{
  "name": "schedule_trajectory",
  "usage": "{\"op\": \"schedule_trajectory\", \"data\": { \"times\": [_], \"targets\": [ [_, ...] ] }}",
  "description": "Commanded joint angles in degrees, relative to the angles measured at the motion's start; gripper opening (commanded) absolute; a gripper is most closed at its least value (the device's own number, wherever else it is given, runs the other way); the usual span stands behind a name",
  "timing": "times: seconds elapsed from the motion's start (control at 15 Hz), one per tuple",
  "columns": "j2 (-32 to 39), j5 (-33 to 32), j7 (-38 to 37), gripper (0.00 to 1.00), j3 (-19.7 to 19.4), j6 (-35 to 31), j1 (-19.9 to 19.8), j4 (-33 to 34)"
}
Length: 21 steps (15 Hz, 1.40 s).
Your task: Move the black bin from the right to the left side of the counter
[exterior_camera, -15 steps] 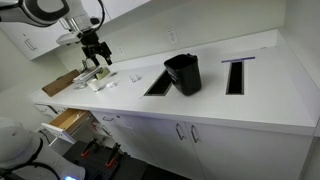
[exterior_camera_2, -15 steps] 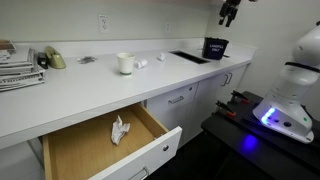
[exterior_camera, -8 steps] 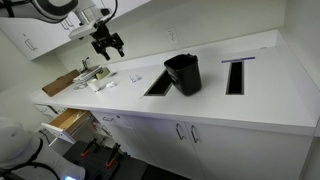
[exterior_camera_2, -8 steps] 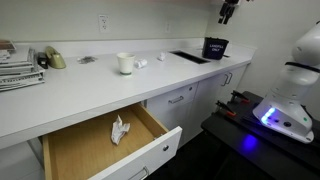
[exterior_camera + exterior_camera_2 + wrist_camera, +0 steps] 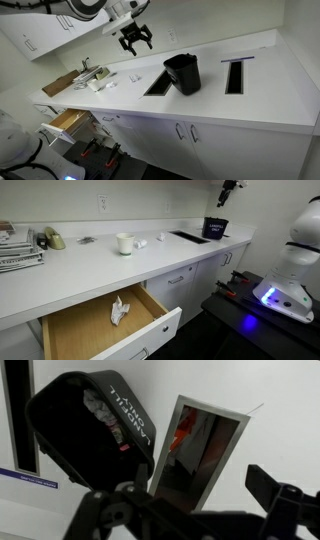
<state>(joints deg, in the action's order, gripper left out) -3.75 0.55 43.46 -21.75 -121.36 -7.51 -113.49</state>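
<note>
None of the move is done: my hand (image 5: 135,40) hangs released, seemingly empty, above the table (image 5: 230,105), well apart from the black bin (image 5: 183,72), which awaits grasping and carrying.

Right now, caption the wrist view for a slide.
Open gripper in the foreground, black bin and a counter opening below.

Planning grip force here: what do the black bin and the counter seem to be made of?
black bin: likely plastic, matte with a slight sheen; thin smooth walls and white printed lettering show in the wrist view.
counter: probably laminate or solid surface, smooth plain white with a soft sheen; the look cannot settle which.
</note>
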Motion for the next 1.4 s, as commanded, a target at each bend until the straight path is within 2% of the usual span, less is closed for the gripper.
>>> {"op": "schedule_trajectory", "data": {
  "times": [0.0, 0.2, 0.27, 0.6, 0.8, 1.27, 1.33],
  "targets": [
    [8.48, 3.18, 8.41, 1.00, 0.97, -0.60, -4.22, 7.60],
    [13.66, 1.97, 13.89, 1.00, 2.11, -0.43, -7.62, 11.87],
    [10.07, 1.68, 10.75, 1.00, 2.99, -0.23, -7.42, 8.05],
    [11.49, 1.67, 11.18, 1.00, 3.82, -0.22, -8.71, 8.82],
    [12.86, 2.25, 15.81, 1.00, 4.87, -1.09, -9.71, 8.35],
    [17.36, -0.85, 18.43, 1.00, 6.27, -7.03, -11.11, 7.27],
    [17.74, -1.36, 18.18, 0.95, 6.38, -7.32, -11.24, 7.15]
  ]
}}
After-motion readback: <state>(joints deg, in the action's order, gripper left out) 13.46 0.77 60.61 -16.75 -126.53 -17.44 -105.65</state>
